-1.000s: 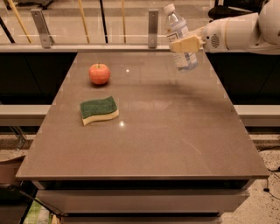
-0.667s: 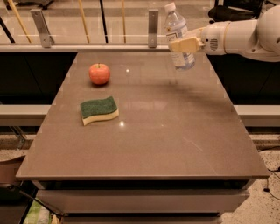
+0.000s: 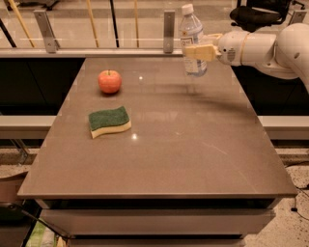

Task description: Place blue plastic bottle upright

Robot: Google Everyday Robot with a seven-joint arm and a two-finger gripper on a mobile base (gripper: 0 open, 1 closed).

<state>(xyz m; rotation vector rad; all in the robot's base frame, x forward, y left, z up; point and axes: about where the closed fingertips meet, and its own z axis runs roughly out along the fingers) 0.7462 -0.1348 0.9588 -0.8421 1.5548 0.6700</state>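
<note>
The blue plastic bottle (image 3: pixel 192 34) is clear and pale bluish, with a white cap and a white label. It stands nearly upright, tilted slightly left at the top, held above the far right part of the brown table (image 3: pixel 193 159). My gripper (image 3: pixel 195 51) reaches in from the right on a white arm (image 3: pixel 270 46). It is shut on the bottle's middle, its cream fingers (image 3: pixel 199 52) across the label. The bottle's base hangs a little above the table top.
A red apple (image 3: pixel 109 81) sits at the far left of the table. A green and yellow sponge (image 3: pixel 109 121) lies in front of it. A glass railing with metal posts (image 3: pixel 168 30) runs behind the table. A black chair (image 3: pixel 258 14) stands behind, at the right.
The gripper and bottle have shifted slightly left and a little lower over the table. The bottle stays held near upright. Apple and sponge have not moved.
</note>
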